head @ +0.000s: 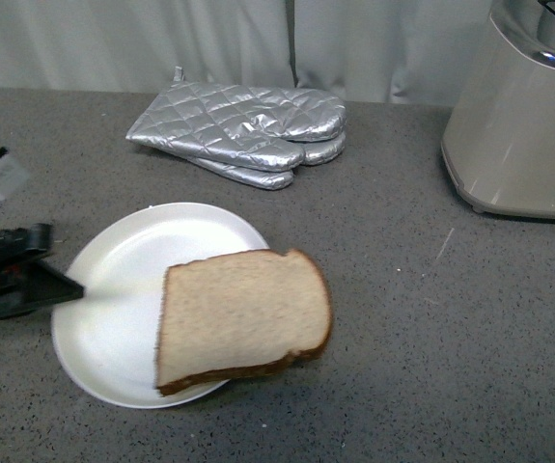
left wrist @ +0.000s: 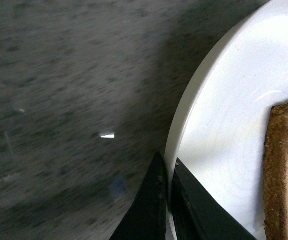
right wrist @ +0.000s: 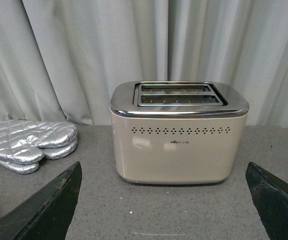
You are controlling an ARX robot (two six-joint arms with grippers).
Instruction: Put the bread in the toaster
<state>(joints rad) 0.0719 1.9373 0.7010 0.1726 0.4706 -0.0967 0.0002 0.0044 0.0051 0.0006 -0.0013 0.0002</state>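
The left tool [left wrist: 168, 161] pinched the plate [head: 113, 323] by its rim; the right tool [right wrist: 164, 169] was spread wide.
The bread [head: 243, 318] lay on the plate's right part, overhanging its rim above the worktop [head: 402, 289], well apart from the toaster [head: 518, 125] at far right.

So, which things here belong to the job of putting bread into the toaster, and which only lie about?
Part of the job: bread; toaster; white plate under the bread, its rim held by the left gripper.
Only lying about: silver oven mitts; grey curtain.
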